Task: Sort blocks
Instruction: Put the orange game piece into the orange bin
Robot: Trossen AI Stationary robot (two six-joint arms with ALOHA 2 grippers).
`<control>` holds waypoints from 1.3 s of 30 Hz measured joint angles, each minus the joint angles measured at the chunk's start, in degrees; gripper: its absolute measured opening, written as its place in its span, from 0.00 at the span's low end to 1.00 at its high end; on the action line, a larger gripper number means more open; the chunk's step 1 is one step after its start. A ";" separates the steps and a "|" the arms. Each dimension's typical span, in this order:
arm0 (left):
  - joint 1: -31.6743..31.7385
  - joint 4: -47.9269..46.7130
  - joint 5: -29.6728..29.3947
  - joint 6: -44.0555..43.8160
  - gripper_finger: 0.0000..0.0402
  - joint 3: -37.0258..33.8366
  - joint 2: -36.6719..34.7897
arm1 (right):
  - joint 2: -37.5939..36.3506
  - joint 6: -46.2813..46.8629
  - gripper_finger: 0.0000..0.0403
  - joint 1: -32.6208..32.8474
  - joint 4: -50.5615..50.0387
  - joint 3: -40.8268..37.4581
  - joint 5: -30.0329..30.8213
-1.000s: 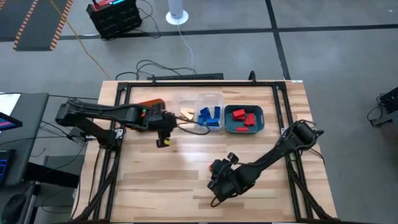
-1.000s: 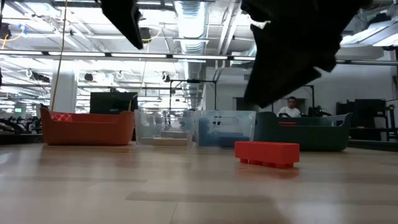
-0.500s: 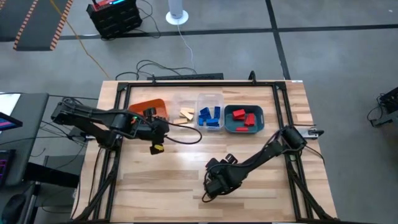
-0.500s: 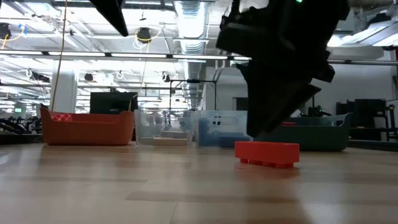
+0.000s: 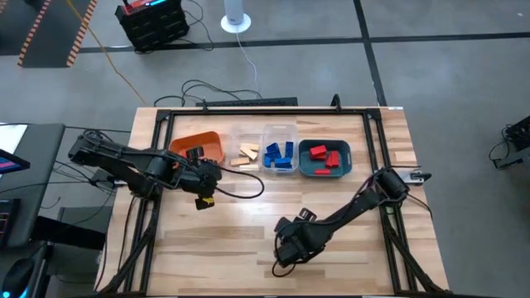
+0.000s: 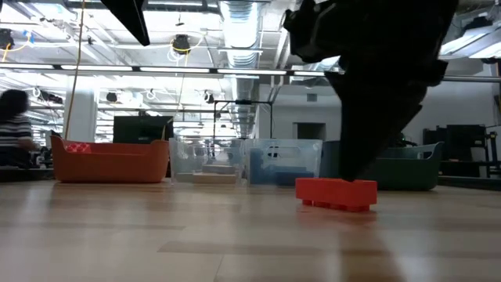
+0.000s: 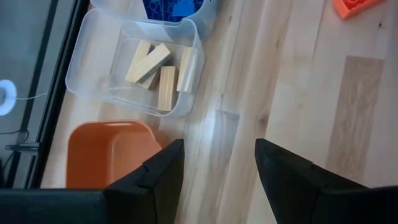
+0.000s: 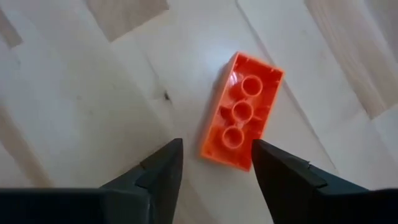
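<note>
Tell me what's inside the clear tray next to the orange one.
Tan blocks, about four, lie loose in the clear tray; one partly covers another, so an exact count is uncertain. The empty left gripper hovers nearby.

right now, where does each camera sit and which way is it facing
High view: above the table, straight down; both arms, the four trays, left gripper beside the orange tray.
Low view: table height, level toward the trays; the right arm comes down over the loose brick.
Left wrist view: down past its open fingers at the clear tray of tan blocks.
Right wrist view: down past its open fingers at that brick, hollow side up.
Shared: the low and right wrist views both show the brick.
</note>
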 joint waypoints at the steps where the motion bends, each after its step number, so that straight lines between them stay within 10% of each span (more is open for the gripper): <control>1: -0.11 -0.01 -0.02 -0.07 0.47 0.00 0.00 | -0.06 0.06 0.58 -0.02 -0.05 -0.01 -0.49; 22: -0.85 -2.52 -0.09 -1.18 0.47 -0.04 0.02 | -0.19 2.03 0.79 -2.86 5.52 -4.77 -1.48; 39: -7.29 3.69 -1.01 3.90 0.47 -5.03 -0.43 | -1.39 0.83 0.39 -1.51 5.43 -6.91 0.18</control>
